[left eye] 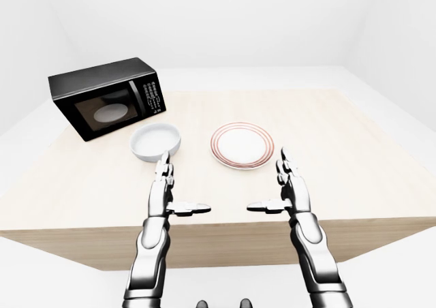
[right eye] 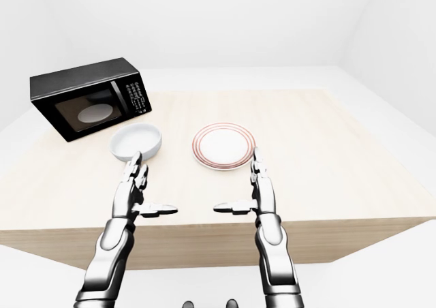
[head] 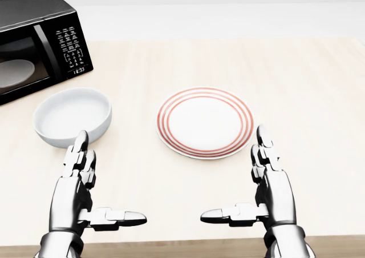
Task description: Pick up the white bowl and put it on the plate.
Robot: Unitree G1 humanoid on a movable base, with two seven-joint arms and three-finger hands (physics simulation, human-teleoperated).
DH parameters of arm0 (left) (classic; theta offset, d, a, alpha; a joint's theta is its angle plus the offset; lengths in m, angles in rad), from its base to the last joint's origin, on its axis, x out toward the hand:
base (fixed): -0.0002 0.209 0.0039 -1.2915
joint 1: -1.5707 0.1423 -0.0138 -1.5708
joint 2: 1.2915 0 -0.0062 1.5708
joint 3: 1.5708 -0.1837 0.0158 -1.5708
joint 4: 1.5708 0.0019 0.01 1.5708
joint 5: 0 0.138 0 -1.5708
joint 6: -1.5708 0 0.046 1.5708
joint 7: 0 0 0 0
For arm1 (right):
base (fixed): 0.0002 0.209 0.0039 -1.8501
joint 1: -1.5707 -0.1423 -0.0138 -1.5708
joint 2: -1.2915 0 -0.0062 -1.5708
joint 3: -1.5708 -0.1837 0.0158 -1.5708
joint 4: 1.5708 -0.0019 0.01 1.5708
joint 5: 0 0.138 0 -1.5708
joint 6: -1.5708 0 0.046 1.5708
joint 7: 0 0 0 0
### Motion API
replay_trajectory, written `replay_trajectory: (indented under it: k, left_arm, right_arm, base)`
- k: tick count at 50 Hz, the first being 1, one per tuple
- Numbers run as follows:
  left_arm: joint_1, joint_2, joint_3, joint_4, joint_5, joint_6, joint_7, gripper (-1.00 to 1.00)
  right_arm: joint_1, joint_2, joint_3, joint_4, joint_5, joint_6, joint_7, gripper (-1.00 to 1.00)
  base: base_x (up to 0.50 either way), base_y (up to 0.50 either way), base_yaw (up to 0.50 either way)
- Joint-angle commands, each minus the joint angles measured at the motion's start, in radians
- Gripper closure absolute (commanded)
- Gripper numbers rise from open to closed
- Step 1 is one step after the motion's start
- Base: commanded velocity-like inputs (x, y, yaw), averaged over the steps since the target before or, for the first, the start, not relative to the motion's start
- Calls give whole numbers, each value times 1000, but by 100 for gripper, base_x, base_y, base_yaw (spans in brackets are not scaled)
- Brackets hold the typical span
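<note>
- Head view: a white bowl (head: 72,116) sits on a wooden table (head: 308,87), left of a red-ringed plate (head: 205,122) and apart from it. A black microwave (head: 35,41) stands at top left.
- Left-eye view: the left hand (left eye: 165,190) and right hand (left eye: 289,188) hover with fingers spread, holding nothing.
- Right-eye view: the same layout; the left fingertips appear just below the bowl.

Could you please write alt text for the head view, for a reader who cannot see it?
Two open metal robot hands, left hand and right hand, hover over a wooden table; a white bowl sits beside a red-ringed plate. A black microwave stands at upper left.
</note>
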Motion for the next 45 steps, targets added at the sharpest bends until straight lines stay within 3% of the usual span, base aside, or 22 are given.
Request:
replay_trajectory:
  k: [1,8,16,29,35,40,45]
  left_arm:
    - [-1,12,23,3,-11,-1,-23,-100]
    - [-1,12,23,3,-11,-1,-23,-100]
    - [-1,12,24,3,-11,-1,-23,-100]
    - [-1,12,24,3,-11,-1,-23,-100]
    - [-1,12,24,3,-11,-1,-23,-100]
    - [-1,12,24,3,-11,-1,-23,-100]
    - [-1,12,24,3,-11,-1,-23,-100]
  right_arm:
    - [17,-7,-13,-34,2,-6,22,-100]
    - [26,-5,-4,-55,-12,5,20,-100]
    - [20,-5,-4,-32,-19,-11,20,-100]
    - [23,-3,1,-46,-27,2,17,-100]
    - [23,-2,2,-24,-27,-17,18,-100]
    - [23,-3,2,-34,-24,-6,19,-100]
    - [20,-3,1,-16,-23,-17,19,-100]
  base:
    - [0,0,0]
    - [0,0,0]
    - [0,17,0]
    - [0,49,0]
    - [0,50,0]
    - [0,50,0]
    - [0,50,0]
